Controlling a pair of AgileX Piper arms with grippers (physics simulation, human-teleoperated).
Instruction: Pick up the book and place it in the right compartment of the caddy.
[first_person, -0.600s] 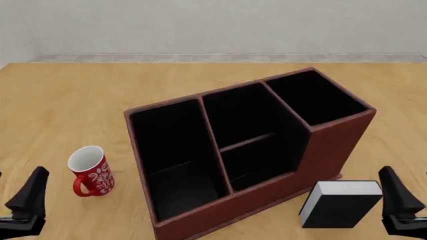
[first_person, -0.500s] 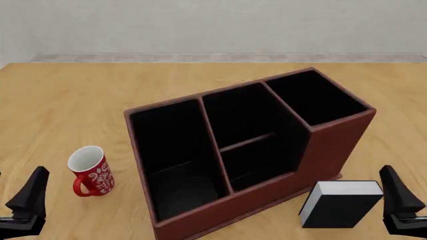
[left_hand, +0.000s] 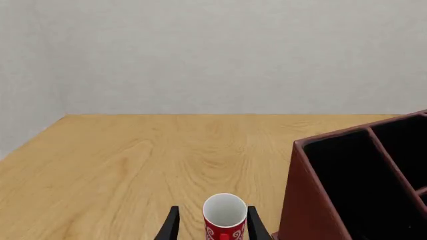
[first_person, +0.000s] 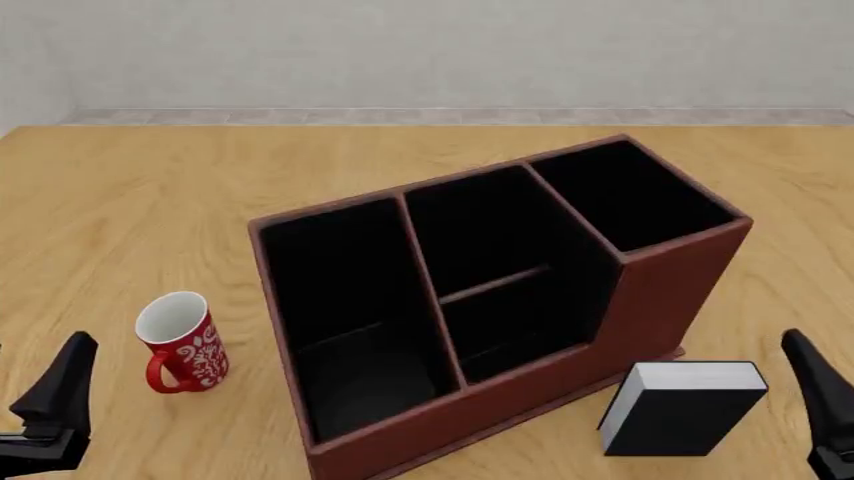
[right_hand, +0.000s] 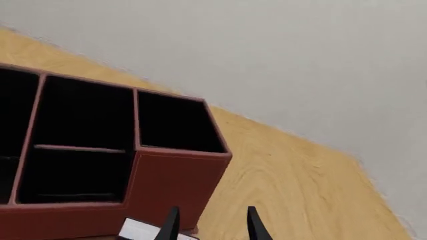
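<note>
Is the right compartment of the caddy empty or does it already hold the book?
Empty. The right compartment shows only black lining, and the book stands on the table outside the caddy, beside its front wall.

Front view: right tool (first_person: 825, 415) at four o'clock and left tool (first_person: 51, 410) at eight o'clock are cut off by the frame edges, their openings unreadable.

Right wrist view: only a white corner of the book (right_hand: 143, 230) shows.

Open wood tabletop (first_person: 147, 190) left, right and far of large reddish-brown three-section caddy (first_person: 667, 290), which blocks centre. Small black book with white page edges (first_person: 674, 410) standing just near of caddy's near right corner, top clear from above. Red patterned mug (first_person: 180, 340) obstructing near left, apart from caddy. Squarish right compartment (first_person: 627, 195) open at top.
</note>
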